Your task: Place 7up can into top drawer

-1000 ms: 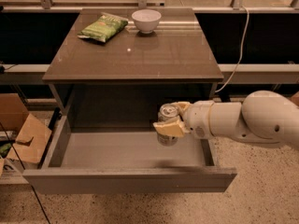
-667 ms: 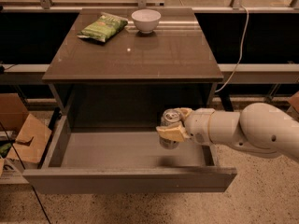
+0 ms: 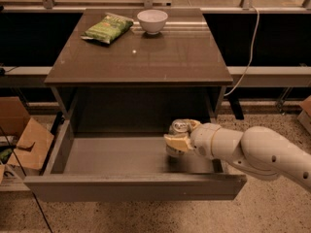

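The top drawer (image 3: 97,161) is pulled open under the brown table, its grey floor showing. The silvery 7up can (image 3: 178,128) stands upright inside the drawer at its right side, its shiny top visible. My gripper (image 3: 181,136) reaches in from the right on a white arm, and its cream fingers are opening around the can, one in front and one behind. The can's base is at or just above the drawer floor; I cannot tell if it touches.
A green chip bag (image 3: 107,28) and a white bowl (image 3: 152,21) lie at the back of the table top (image 3: 146,57). Cardboard boxes (image 3: 24,140) stand on the floor at the left. A cable (image 3: 250,47) hangs at the right.
My gripper has lowered the can a little deeper into the drawer, and the arm has dropped.
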`<state>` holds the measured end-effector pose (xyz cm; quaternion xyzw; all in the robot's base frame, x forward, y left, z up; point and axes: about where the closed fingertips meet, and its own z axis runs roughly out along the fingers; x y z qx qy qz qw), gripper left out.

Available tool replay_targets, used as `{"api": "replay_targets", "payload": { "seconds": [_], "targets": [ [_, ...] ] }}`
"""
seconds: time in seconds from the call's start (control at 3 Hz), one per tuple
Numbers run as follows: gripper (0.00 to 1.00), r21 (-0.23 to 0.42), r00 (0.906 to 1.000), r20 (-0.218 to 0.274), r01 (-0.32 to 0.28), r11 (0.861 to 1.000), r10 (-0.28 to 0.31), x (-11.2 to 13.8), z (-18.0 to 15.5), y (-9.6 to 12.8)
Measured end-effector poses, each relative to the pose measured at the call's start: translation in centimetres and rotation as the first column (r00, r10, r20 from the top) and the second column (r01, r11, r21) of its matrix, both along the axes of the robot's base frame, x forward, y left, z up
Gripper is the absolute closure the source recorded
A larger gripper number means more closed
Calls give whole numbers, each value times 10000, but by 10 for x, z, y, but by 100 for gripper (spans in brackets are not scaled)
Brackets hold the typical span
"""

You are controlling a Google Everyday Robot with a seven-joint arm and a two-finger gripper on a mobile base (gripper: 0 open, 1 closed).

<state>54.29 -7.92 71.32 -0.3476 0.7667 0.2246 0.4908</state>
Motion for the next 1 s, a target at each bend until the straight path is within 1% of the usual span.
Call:
{"api": "replay_targets", "payload": {
  "seconds": [0.33,0.67,1.0],
  "targets": [
    [27,49,10000,23,95,9999,-95,3,-3,1],
    [4,52,10000,23,70,10000,-70,3,-3,2],
    [0,54,10000,23,55,10000,-55,3,-3,3]
  ]
}}
